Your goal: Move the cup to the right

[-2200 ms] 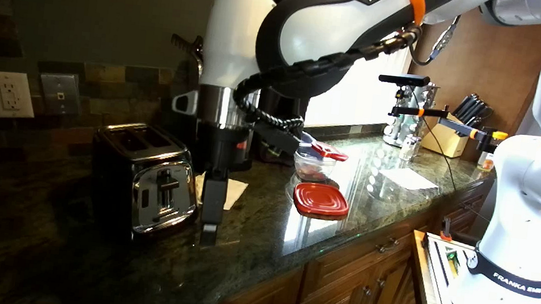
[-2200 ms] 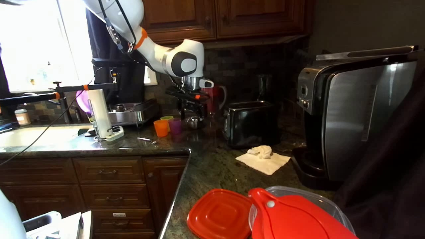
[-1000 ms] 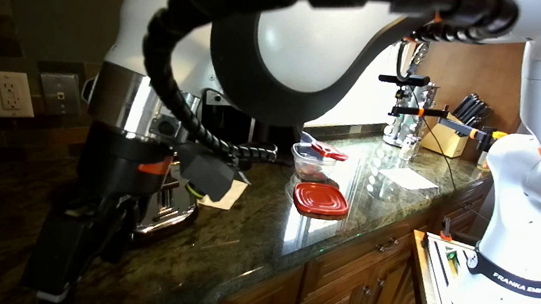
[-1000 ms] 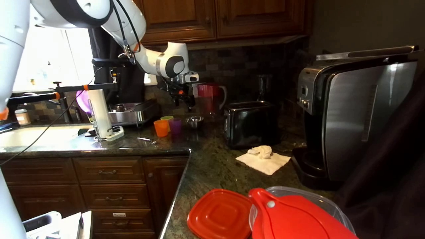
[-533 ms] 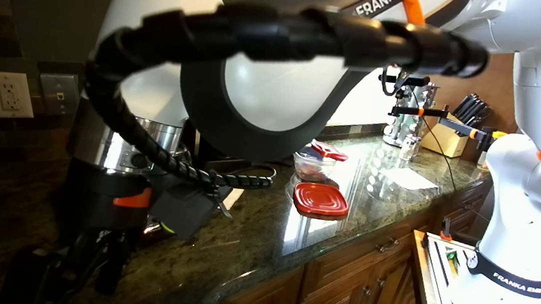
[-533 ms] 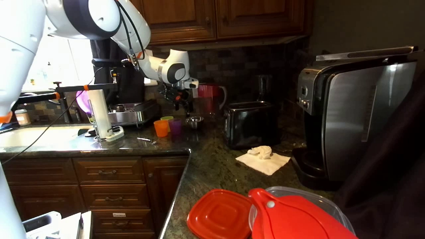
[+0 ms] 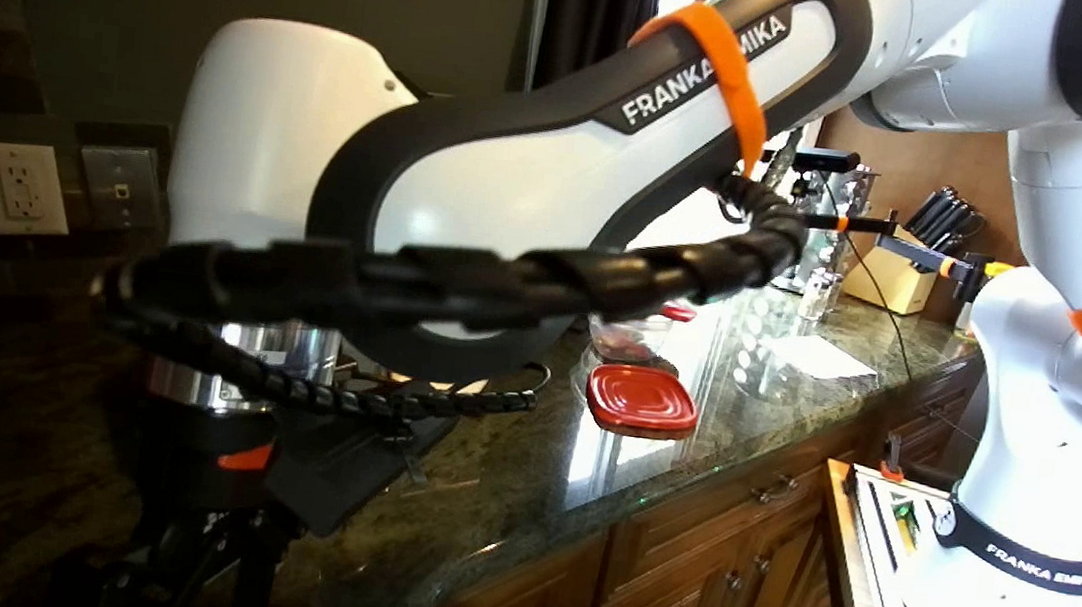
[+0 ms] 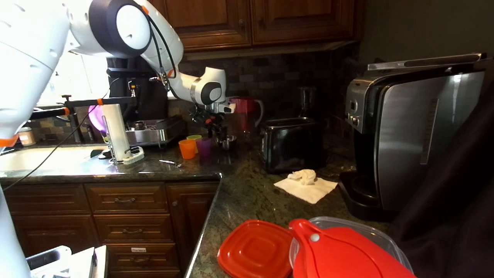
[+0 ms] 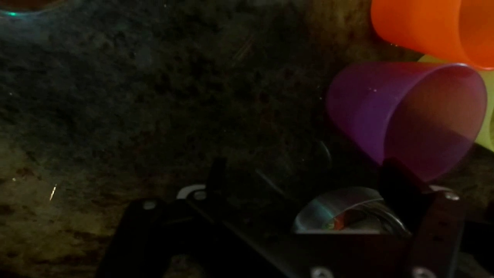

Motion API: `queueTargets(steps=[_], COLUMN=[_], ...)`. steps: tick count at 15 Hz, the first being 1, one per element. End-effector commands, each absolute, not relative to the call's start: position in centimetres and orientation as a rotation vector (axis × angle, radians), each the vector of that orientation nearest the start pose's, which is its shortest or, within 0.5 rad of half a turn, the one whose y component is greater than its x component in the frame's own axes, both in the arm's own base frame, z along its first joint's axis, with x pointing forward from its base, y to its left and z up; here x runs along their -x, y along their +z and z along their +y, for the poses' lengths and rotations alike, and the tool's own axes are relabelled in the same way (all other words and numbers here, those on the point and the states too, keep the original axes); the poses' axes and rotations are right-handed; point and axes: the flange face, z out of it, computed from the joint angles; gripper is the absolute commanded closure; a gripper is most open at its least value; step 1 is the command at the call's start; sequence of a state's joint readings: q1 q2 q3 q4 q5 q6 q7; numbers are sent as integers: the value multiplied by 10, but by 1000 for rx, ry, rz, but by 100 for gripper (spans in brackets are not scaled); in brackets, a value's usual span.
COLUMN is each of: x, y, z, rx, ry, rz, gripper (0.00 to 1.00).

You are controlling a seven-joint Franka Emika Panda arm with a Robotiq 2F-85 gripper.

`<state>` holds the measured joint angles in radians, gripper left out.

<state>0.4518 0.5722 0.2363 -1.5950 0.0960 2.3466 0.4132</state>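
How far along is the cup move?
Done: apparently none of the move; the purple cup stands by the orange cup and the yellow-green cup.
In hand: nothing gripped; the gripper is open near the purple cup, a metal bowl showing between its jaws in the wrist view. Whether it touches the cup is unclear.
Left: likely grasp, carry right, release.

The sink (image 8: 50,159), toaster (image 8: 295,146), coffee maker (image 8: 418,135) and wooden cabinets (image 8: 208,23) mark this as a kitchen.
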Motion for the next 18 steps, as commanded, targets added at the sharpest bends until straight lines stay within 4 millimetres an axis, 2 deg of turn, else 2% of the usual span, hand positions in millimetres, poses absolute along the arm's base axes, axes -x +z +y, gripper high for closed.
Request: queueTargets(steps=[1, 7, 13, 14, 15, 18], x=[-567, -563, -559, -561, -563, -573], y=[318, 328, 321, 318, 314, 300], z=[453, 473, 478, 477, 476, 474], rx=[2865, 2838, 2861, 2861, 2864, 2870], ry=[-40, -83, 41, 48, 51, 57], rz=[-248, -294, -302, -301, -298, -289], gripper=[0, 0, 2, 7, 21, 50])
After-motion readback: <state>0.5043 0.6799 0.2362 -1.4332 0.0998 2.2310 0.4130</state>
